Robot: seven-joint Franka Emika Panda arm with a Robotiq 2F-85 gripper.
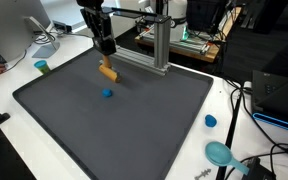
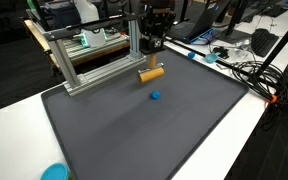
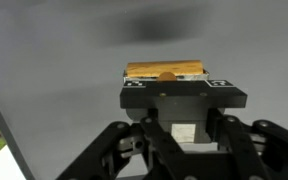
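My gripper (image 1: 105, 57) (image 2: 151, 55) is shut on an orange wooden roller (image 1: 107, 72) (image 2: 151, 74), which hangs tilted well above the dark grey mat (image 1: 134, 130) (image 2: 174, 140) near its far edge. In the wrist view the roller (image 3: 164, 71) lies crosswise beyond the black jaws of the gripper (image 3: 177, 86), and its near part is hidden by them. A small blue ball (image 1: 107, 94) (image 2: 155, 97) rests on the mat a little in front of the roller, apart from it.
An aluminium frame (image 1: 156, 45) (image 2: 89, 55) stands right behind the gripper at the mat's back edge. On the white table lie a blue cap (image 1: 211, 121), a teal scoop (image 1: 219, 153) (image 2: 54, 172) and a green cup (image 1: 42, 67). Cables (image 2: 249, 70) run beside the mat.
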